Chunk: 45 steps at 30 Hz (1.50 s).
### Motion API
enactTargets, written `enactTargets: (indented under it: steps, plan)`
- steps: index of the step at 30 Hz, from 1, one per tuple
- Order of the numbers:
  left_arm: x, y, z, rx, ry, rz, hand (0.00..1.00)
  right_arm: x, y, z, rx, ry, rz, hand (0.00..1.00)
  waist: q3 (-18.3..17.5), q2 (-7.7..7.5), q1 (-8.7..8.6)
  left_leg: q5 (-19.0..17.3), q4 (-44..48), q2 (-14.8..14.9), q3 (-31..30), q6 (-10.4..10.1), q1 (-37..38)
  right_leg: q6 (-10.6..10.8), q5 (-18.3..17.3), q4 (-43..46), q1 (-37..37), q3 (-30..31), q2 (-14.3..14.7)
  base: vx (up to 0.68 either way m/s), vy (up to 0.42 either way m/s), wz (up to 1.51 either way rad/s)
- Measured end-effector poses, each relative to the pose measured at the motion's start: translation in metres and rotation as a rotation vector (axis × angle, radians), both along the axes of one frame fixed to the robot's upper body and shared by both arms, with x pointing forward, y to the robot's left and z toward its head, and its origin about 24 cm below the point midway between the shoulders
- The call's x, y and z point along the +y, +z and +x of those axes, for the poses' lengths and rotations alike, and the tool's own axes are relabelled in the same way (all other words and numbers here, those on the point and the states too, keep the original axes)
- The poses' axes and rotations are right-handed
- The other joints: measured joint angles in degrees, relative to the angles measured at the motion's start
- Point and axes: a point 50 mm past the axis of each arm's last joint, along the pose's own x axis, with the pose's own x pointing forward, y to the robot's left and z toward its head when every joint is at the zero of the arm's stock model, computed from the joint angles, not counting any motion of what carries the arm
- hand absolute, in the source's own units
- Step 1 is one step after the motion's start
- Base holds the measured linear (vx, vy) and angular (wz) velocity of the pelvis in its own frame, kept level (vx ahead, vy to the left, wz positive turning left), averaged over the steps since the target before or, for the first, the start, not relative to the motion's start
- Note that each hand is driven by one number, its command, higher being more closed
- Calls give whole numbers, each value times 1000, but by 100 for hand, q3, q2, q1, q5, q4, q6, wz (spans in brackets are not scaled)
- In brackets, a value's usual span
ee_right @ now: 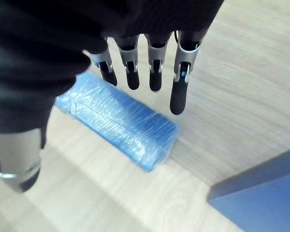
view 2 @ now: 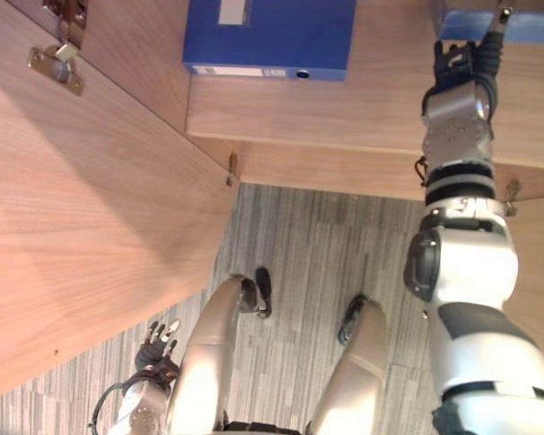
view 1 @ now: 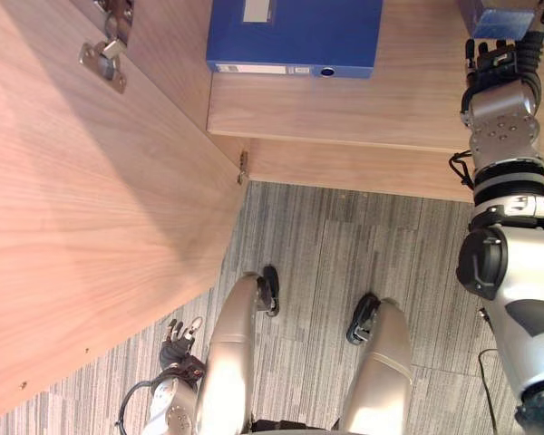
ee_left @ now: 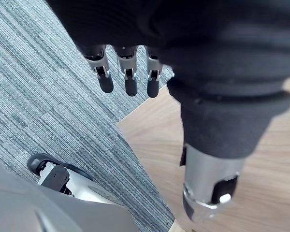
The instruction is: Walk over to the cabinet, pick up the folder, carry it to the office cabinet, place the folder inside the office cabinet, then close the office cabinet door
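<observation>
The blue folder [view 1: 295, 34] lies flat on the wooden shelf [view 1: 363, 109] of the office cabinet, its spine label towards me; a corner of it shows in the right wrist view [ee_right: 266, 193]. My right hand [view 1: 499, 63] reaches over the shelf to the folder's right, apart from it. Its fingers [ee_right: 180, 92] are straight and hold nothing, hovering above a blue plastic-wrapped pack [ee_right: 118, 121]. My left hand [view 1: 179, 343] hangs low beside my left leg with relaxed fingers [ee_left: 130, 77], empty.
The cabinet's wooden door [view 1: 82, 227] stands swung out on my left, with a metal hinge [view 1: 104, 59] near its top. Its lower edge is close to my left hand. Grey striped carpet [view 1: 344, 245] lies under the shelf front.
</observation>
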Motion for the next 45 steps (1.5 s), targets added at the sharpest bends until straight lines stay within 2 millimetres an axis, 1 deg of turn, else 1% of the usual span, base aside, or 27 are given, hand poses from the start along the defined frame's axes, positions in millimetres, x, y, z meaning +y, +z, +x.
enactTargets:
  steps: [2, 5, 8, 10, 11, 13, 19, 21, 23, 24, 26, 27, 29, 30, 32, 34, 35, 36, 37, 38, 39, 40, 41, 42, 43, 44, 45]
  plan:
    - [1, 0, 0, -3, -7, 3, 0, 5, -2, 2, 29, 17, -119, 0, 16, -26, -14, 35, -78, 10, 12, -26, 65, -11, 8, -44, 37, -2, 2, 0, 0, 0]
    - [2, -1, -1, -6, -18, 0, 0, 10, -5, 5, 51, 47, -193, 0, 20, -33, -7, 97, -273, 75, 43, -32, 195, -85, 113, -267, 155, -51, 80, 16, -21, -10]
    - [2, -4, -4, 3, -29, -5, 0, 10, -11, 7, 93, 50, -268, 0, 19, -39, -12, 187, -544, 71, 119, -28, 412, -102, 208, -518, 348, -79, 93, 37, -2, -6]
    - [2, -5, -5, 6, -34, -6, 0, 8, -14, 8, 135, 44, -373, 0, 14, -46, -12, 234, -692, 69, 156, -22, 515, -103, 270, -657, 425, -85, 108, 34, 10, -6]
    - [2, -6, -6, 6, -44, -8, 0, 6, -17, 8, 183, 35, -485, 0, 14, -49, -13, 272, -800, 69, 169, -26, 578, -111, 317, -772, 476, -100, 126, 34, 9, -5]
    - [3, -7, -7, 6, -56, -3, 0, 5, -21, 9, 228, 30, -591, 0, 12, -51, -36, 314, -895, 69, 185, -28, 616, -117, 358, -866, 512, -106, 139, 17, 4, -2]
    - [5, -8, -10, 7, -113, 16, 0, -4, -62, 10, 475, 66, -955, 0, -10, -67, -64, 418, -1218, 66, 278, -24, 921, -131, 425, -1137, 803, -204, 141, 38, -8, 1]
    - [5, -8, -10, 4, -132, 14, 0, -10, -69, 9, 527, 66, -1040, 0, -13, -68, -63, 447, -1280, 64, 298, -31, 968, -145, 436, -1170, 830, -215, 139, 0, 0, 0]
    - [5, -9, -13, 6, -157, 11, 0, -18, -77, 5, 600, 52, -1163, 0, -28, -70, -68, 485, -1354, 58, 309, -51, 1023, -154, 442, -1201, 867, -228, 137, 6, -16, 0]
    - [5, -9, -13, 6, -161, 10, 0, -21, -80, 4, 621, 50, -1190, 0, -32, -69, -61, 489, -1369, 58, 313, -56, 1043, -155, 442, -1203, 880, -228, 137, 8, -33, 0]
    - [4, -11, -15, 14, -173, 3, 0, -29, -92, 0, 680, 63, -1271, 0, -112, -68, -64, 506, -1417, 58, 318, -67, 1070, -158, 445, -1223, 891, -235, 141, 2, -16, 0]
    - [4, -11, -16, 16, -177, 1, 0, -30, -95, 0, 691, 68, -1291, 0, -132, -67, -67, 509, -1424, 59, 321, -68, 1075, -162, 447, -1227, 891, -235, 143, 0, 0, 0]
    - [2, -12, -18, 21, -198, -7, 0, -32, -108, -3, 746, 106, -1426, 0, -220, -72, -94, 519, -1451, 69, 327, -76, 1101, -171, 456, -1252, 908, -234, 159, 1, -13, -2]
    - [1, -12, -17, 18, -206, -5, 0, -32, -110, -4, 751, 115, -1458, 0, -221, -73, -97, 522, -1466, 75, 331, -78, 1124, -173, 464, -1271, 931, -234, 167, 0, -17, -8]
    - [-1, -13, -17, 24, -228, 0, 0, -29, -122, -5, 775, 168, -1537, 0, -268, -91, -101, 613, -1672, 100, 381, -98, 1252, -192, 589, -1487, 1023, -232, 235, -4, -13, -14]
    - [-1, -13, -18, 32, -238, 7, 0, -29, -132, -7, 793, 209, -1557, 0, -332, -120, -100, 722, -1888, 110, 405, -110, 1336, -207, 708, -1706, 1098, -256, 290, 15, -13, -11]
    - [-1, -15, -19, 41, -239, 4, 0, -28, -144, -9, 819, 246, -1574, 0, -352, -142, -106, 849, -2152, 110, 419, -127, 1504, -227, 836, -1967, 1264, -326, 335, 32, -19, -8]
    - [-1, -15, -20, 45, -239, 3, 0, -28, -149, -10, 830, 264, -1576, 0, -360, -153, -107, 910, -2278, 112, 423, -144, 1587, -243, 898, -2088, 1346, -362, 362, 37, -26, -6]
    - [-1, -17, -21, 52, -241, 3, 0, -27, -159, -12, 850, 295, -1576, 0, -386, -175, -110, 1009, -2480, 112, 424, -155, 1706, -258, 991, -2290, 1477, -422, 398, 39, -33, -5]
    - [0, -18, -22, 62, -249, 10, 0, -24, -173, -14, 879, 336, -1568, 0, -413, -206, -112, 1133, -2737, 116, 423, -186, 1881, -280, 1110, -2543, 1662, -492, 458, 51, -49, -4]
    - [0, -19, -23, 68, -255, 13, 0, -23, -181, -16, 898, 362, -1559, 0, -449, -225, -112, 1202, -2866, 118, 422, -204, 1954, -287, 1168, -2661, 1736, -535, 481, 51, -53, -2]
    - [1, -20, -25, 78, -261, 18, 0, -20, -198, -20, 928, 412, -1544, 0, -512, -266, -116, 1343, -3142, 115, 420, -242, 2115, -313, 1278, -2894, 1901, -624, 529, 70, -75, 2]
    - [1, -21, -27, 92, -267, 21, 0, -15, -213, -24, 950, 460, -1528, 0, -546, -297, -124, 1483, -3429, 116, 397, -273, 2317, -337, 1385, -3156, 2117, -738, 584, 64, -68, 4]
    - [1, -22, -27, 99, -266, 21, 0, -12, -219, -25, 956, 483, -1521, 0, -558, -314, -137, 1553, -3577, 118, 386, -289, 2427, -353, 1436, -3291, 2237, -790, 616, 66, -88, 4]
    - [3, -24, -30, 113, -265, 23, 0, -5, -232, -28, 963, 524, -1507, 0, -618, -356, -157, 1709, -3882, 133, 364, -337, 2635, -380, 1555, -3577, 2455, -893, 700, 48, -88, 1]
    - [3, -27, -33, 134, -271, 31, 0, 2, -243, -31, 967, 559, -1488, 0, -758, -399, -158, 1871, -4189, 161, 357, -388, 2777, -416, 1679, -3854, 2597, -982, 790, 44, -91, -1]
    - [4, -28, -35, 142, -270, 32, 0, 6, -249, -32, 966, 576, -1476, 0, -827, -424, -157, 1955, -4348, 181, 354, -408, 2848, -437, 1744, -3991, 2666, -1033, 841, 60, -93, -6]
